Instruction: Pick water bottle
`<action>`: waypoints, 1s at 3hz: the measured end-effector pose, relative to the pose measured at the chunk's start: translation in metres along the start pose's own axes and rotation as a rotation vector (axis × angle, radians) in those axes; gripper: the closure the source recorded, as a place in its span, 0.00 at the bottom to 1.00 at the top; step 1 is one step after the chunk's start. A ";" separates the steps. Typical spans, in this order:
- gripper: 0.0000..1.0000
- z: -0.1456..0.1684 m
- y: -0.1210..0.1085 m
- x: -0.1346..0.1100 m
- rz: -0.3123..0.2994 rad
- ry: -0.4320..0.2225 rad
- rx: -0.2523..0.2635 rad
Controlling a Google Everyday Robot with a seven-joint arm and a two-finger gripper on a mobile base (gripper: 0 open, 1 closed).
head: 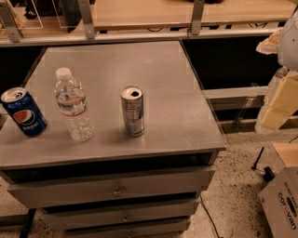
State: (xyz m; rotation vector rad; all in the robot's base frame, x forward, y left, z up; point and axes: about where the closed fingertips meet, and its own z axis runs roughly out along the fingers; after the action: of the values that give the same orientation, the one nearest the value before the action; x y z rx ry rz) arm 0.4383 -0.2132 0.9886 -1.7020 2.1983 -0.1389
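Observation:
The water bottle (pixel 73 104) is clear ribbed plastic with a white cap and a white label with a red band. It stands upright on the left part of the grey cabinet top (pixel 172 83), between a blue Pepsi can (pixel 23 112) and a silver-blue slim can (pixel 132 111). My gripper (pixel 279 104) shows as cream-coloured parts at the right edge of the view. It is off the cabinet's right side, far from the bottle, and holds nothing that I can see.
The cabinet has several drawers (pixel 116 190) below its top. A wooden shelf with metal posts (pixel 195 14) runs behind it. A cardboard box (pixel 284 204) and a cable lie on the speckled floor at the lower right.

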 end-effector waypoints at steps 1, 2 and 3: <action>0.00 0.000 -0.001 -0.002 -0.002 -0.002 0.002; 0.00 0.009 -0.008 -0.030 -0.040 -0.048 -0.020; 0.00 0.020 -0.013 -0.075 -0.099 -0.128 -0.075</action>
State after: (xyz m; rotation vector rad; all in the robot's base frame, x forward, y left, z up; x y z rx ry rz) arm 0.4728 -0.1423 0.9904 -1.8079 2.0518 0.0271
